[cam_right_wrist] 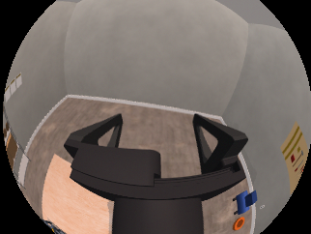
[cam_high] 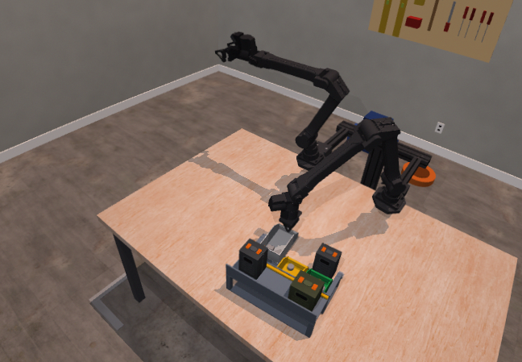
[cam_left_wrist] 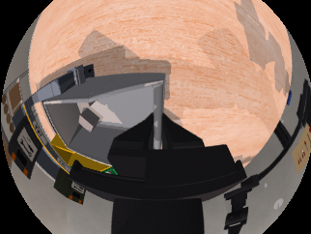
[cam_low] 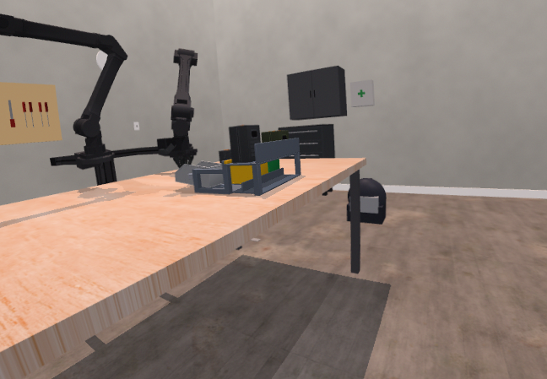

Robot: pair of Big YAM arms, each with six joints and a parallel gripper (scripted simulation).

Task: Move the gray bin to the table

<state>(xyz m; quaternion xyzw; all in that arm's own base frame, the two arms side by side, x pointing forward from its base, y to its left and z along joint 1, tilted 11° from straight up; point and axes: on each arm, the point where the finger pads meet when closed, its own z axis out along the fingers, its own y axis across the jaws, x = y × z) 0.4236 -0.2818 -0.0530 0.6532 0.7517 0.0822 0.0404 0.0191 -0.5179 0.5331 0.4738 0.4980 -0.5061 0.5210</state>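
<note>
The open bin (cam_high: 281, 239) (cam_low: 187, 175) (cam_left_wrist: 127, 108) lay in the left claw (cam_high: 288, 227) (cam_low: 183, 162) (cam_left_wrist: 157, 117), its part (cam_high: 272, 247) (cam_left_wrist: 90, 117) inside. Before the claw, the shelf (cam_high: 269, 305) (cam_low: 277, 150) stood on the surface (cam_high: 168, 205) (cam_low: 132, 233) (cam_left_wrist: 217, 58); leftward, the middle bin (cam_high: 283, 264) (cam_low: 241, 174) (cam_left_wrist: 87, 160) and end bin (cam_high: 323, 283) (cam_low: 273, 165) (cam_left_wrist: 112, 171) sat on it.

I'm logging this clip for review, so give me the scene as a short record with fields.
left tool: shut on the gray open bin's wall
right tool: open, away from the shelf
gray open bin: tilted, at the shelf's arm side; full clearance uncertain
gray bin contents: a blocky part visible
shelf: on the table
yellow bin: in shelf, round part inside
green bin: beside yellow bin, contents unclear
task status: gray bin not yet set upright
</note>
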